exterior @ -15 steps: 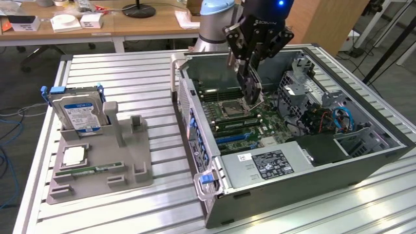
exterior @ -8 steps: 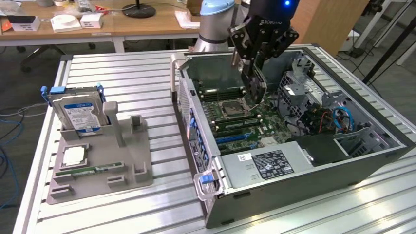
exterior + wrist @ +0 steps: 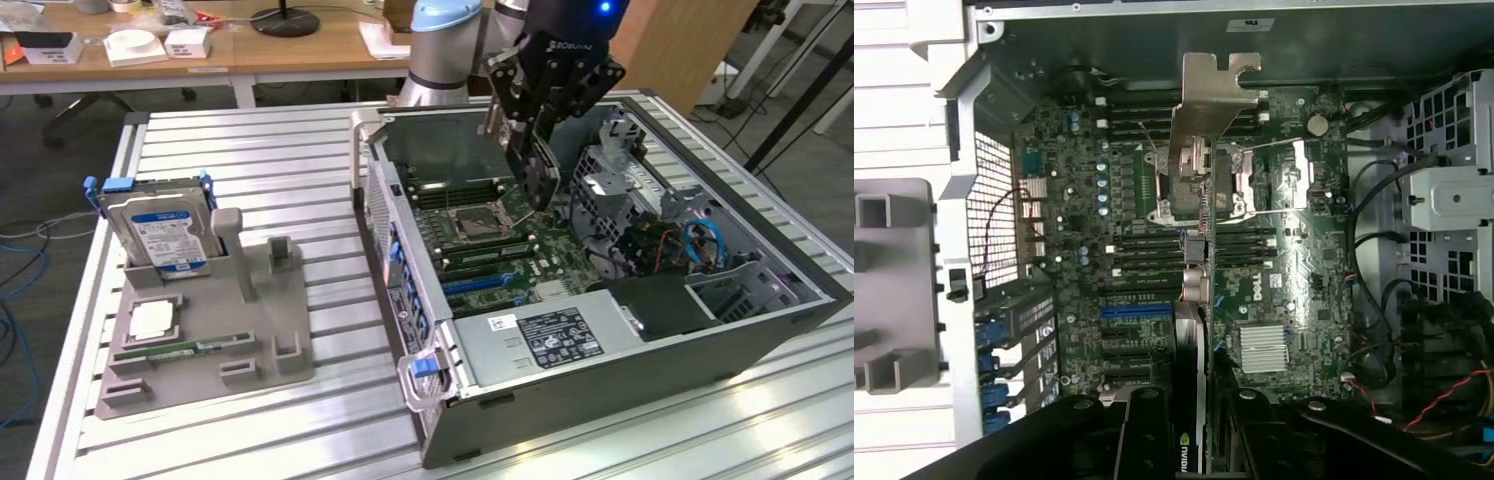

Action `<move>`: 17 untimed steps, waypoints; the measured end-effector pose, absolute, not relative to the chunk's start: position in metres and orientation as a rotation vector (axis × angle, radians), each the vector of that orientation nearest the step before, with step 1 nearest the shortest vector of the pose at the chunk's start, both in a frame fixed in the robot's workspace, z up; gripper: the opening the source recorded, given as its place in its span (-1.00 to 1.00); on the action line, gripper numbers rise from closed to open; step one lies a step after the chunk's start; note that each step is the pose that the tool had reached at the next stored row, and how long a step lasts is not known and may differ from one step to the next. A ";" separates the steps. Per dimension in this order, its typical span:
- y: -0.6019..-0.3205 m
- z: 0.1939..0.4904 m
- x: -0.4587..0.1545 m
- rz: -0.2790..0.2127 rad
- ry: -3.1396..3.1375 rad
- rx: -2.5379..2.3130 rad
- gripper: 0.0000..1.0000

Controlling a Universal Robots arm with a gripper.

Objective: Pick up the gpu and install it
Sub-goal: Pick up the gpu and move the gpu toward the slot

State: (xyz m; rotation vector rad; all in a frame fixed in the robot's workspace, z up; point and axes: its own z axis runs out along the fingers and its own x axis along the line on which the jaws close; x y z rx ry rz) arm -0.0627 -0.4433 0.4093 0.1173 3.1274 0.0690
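My gripper (image 3: 537,125) hangs over the open computer case (image 3: 400,250), shut on the gpu (image 3: 535,170). The gpu is a thin dark card held on edge, hanging above the motherboard (image 3: 497,250) near the CPU socket. In the wrist view the gpu (image 3: 1197,300) is seen edge-on between my black fingers (image 3: 1139,430), with my gripper (image 3: 1196,425) clamped on its near end. Its silver bracket (image 3: 1211,95) points away from the camera. The card is clear of the blue and black expansion slots (image 3: 1139,312), which lie beside it on the board.
A grey parts holder (image 3: 254,340) stands at the exterior view's left on the slatted table. It carries a hard drive with a blue-white label (image 3: 163,228), a green RAM stick (image 3: 187,350) and a small square chip (image 3: 151,318). Drive cages and cables (image 3: 667,240) fill the case's right side.
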 end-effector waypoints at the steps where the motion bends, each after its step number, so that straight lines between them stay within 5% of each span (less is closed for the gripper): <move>1: -0.443 0.409 -0.061 0.069 3.127 0.117 -0.47; 17: -0.443 0.409 -0.044 0.069 3.127 0.118 -0.47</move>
